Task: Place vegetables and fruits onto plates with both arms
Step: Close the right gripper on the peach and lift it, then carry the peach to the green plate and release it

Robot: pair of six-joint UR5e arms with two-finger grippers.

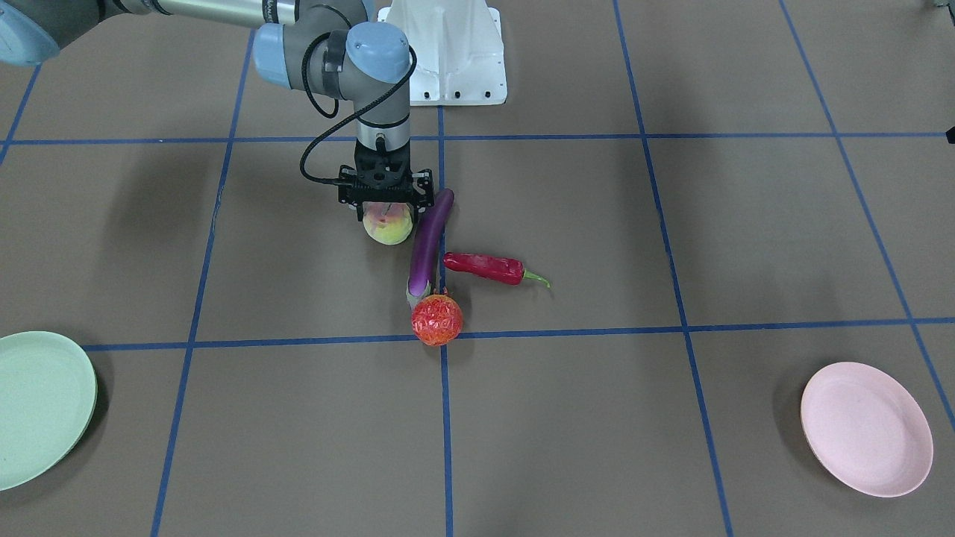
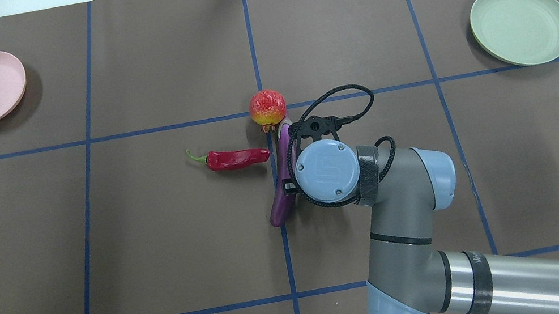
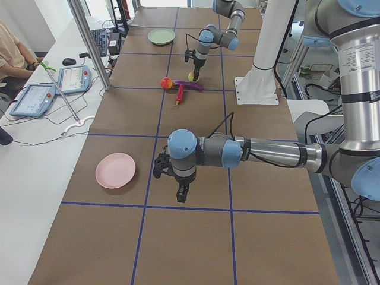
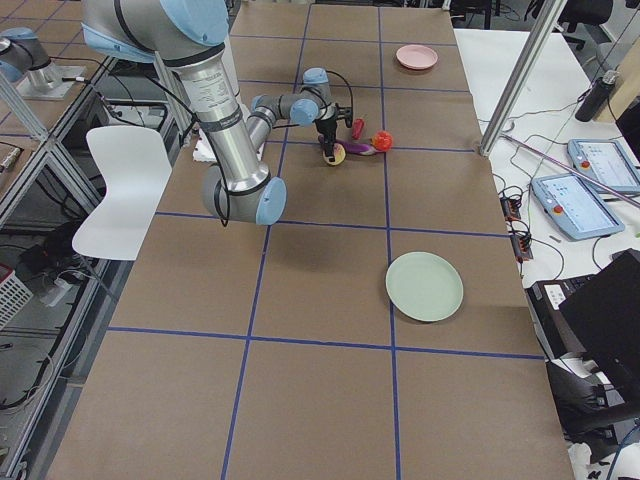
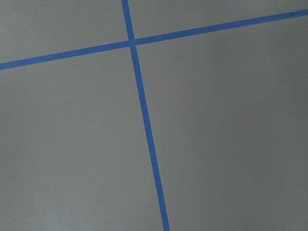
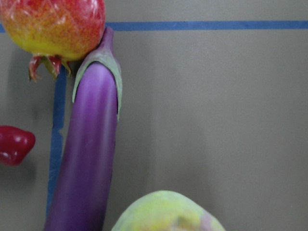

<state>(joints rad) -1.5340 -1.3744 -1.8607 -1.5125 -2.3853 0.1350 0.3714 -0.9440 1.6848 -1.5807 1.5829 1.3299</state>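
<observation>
My right gripper (image 1: 386, 212) stands straight down over the yellow-green peach (image 1: 388, 227), its fingers on either side; I cannot tell if they press it. The peach shows close in the right wrist view (image 6: 163, 214). The purple eggplant (image 1: 429, 242) lies right beside it, its stem end touching the orange-red ball (image 1: 436, 319). The red chili (image 1: 485, 267) lies beside the eggplant. The mint plate (image 1: 37, 406) and the pink plate (image 1: 865, 429) are empty at opposite table ends. My left gripper (image 3: 181, 195) hangs above bare table near the pink plate (image 3: 115, 170); I cannot tell if it is open or shut.
The white base block (image 1: 448, 52) stands at the robot's edge of the table. Blue tape lines (image 5: 144, 120) grid the brown surface. A side bench with tablets (image 3: 35, 98) and a seated operator runs along the far side. White panels of the robot's stand are beside the table edge.
</observation>
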